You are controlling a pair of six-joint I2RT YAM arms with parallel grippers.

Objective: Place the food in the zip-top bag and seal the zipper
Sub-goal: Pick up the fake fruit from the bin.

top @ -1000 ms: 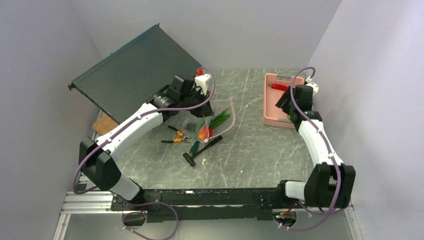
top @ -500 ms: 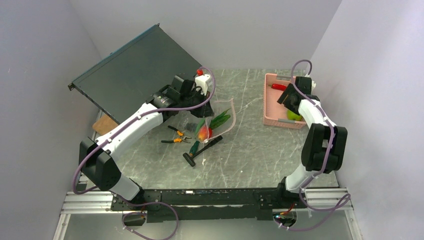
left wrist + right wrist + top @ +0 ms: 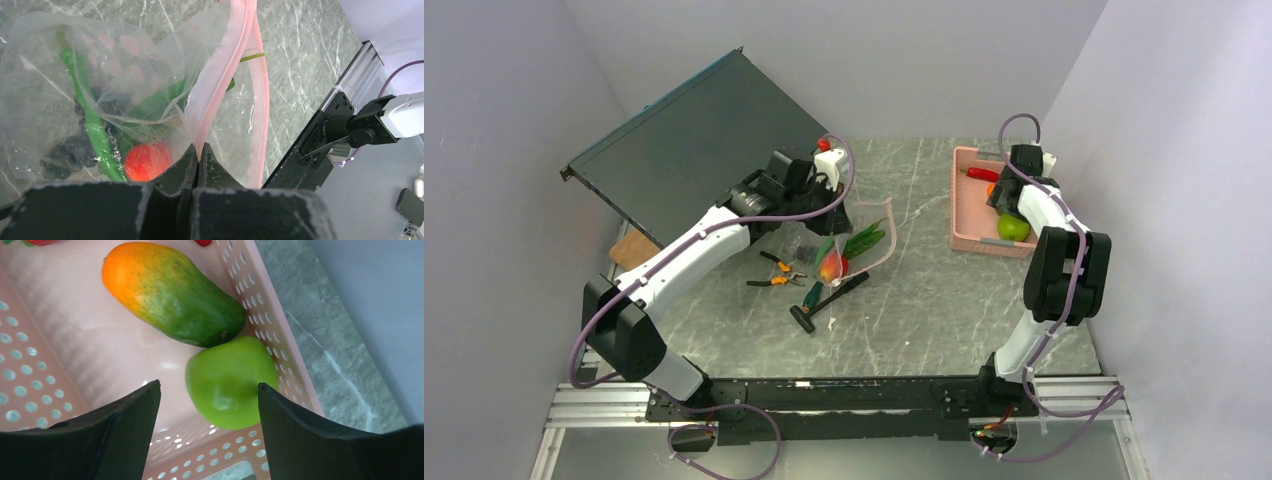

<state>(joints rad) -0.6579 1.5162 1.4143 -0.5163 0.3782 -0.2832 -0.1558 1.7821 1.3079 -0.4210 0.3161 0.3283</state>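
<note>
Presently, item one: our left gripper [image 3: 198, 150], clamped on the zipper [image 3: 220, 85], holds the zip-top bag [image 3: 75, 75] at centre. Item two: right gripper [image 3: 207, 387], jaws wide, hovers over the green apple [image 3: 230, 385] in the basket [image 3: 45, 340] at two o'clock. We should straddle the apple squarely, clear of the mango [image 3: 170, 295] at its eleven.

Two robot arms of matching build. The left arm [image 3: 689, 255] and right arm [image 3: 1064, 270] each have smooth, rounded white link shells joined by chunky black joint housings. A thin purple cable [image 3: 584, 335] runs in loose loops along each arm. The left gripper [image 3: 198, 150] has matte black, wedge-shaped fingers [image 3: 170, 175] with a grainy surface. The right gripper [image 3: 207, 386] has broad, smooth black fingers [image 3: 125, 425] with curved inner edges.
</note>
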